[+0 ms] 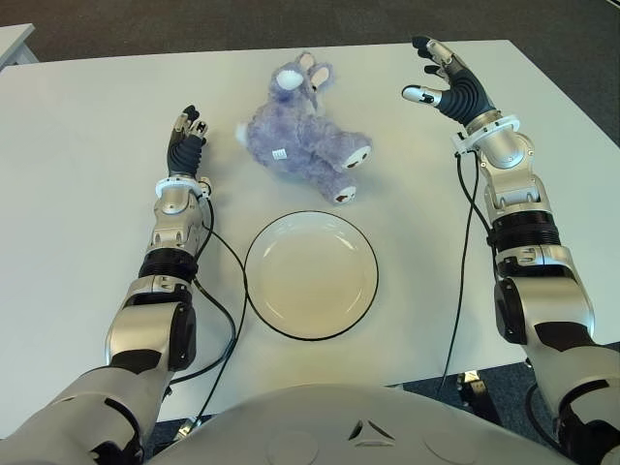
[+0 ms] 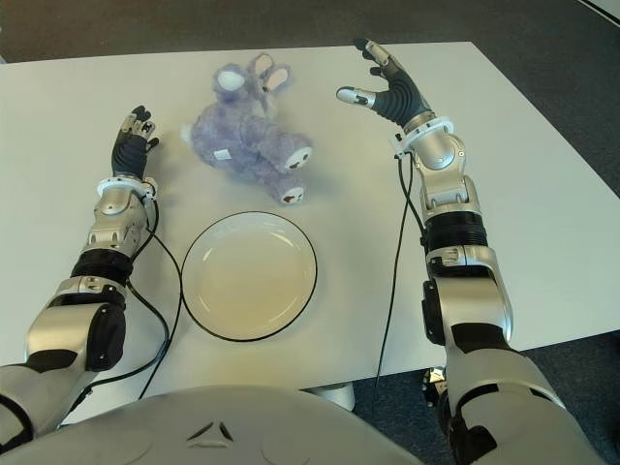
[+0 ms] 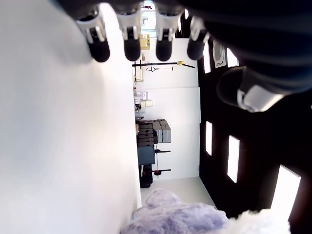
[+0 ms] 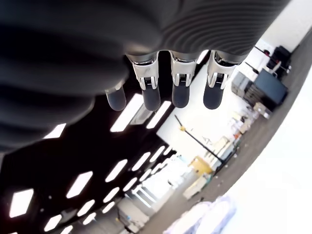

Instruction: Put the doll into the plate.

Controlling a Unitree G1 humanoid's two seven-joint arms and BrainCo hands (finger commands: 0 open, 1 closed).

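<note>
Nothing is done yet: the round white plate with a dark rim (image 1: 311, 275) sits empty nearest the robot on the white table (image 1: 77, 194). Just beyond it, apart from the rim, the fuzzy purple stuffed doll (image 1: 302, 136) lies on its side. Left hand (image 1: 186, 139) shows left of the doll, fingers straight, holding nothing. Right hand (image 1: 448, 83) shows right of it, fingers spread, empty. Grasp and transfer remain.

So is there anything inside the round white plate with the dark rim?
Nothing shows inside the round white plate with the dark rim. The fluffy purple doll lies on the white table just behind it. Whatever is underneath the plate is hidden.
</note>
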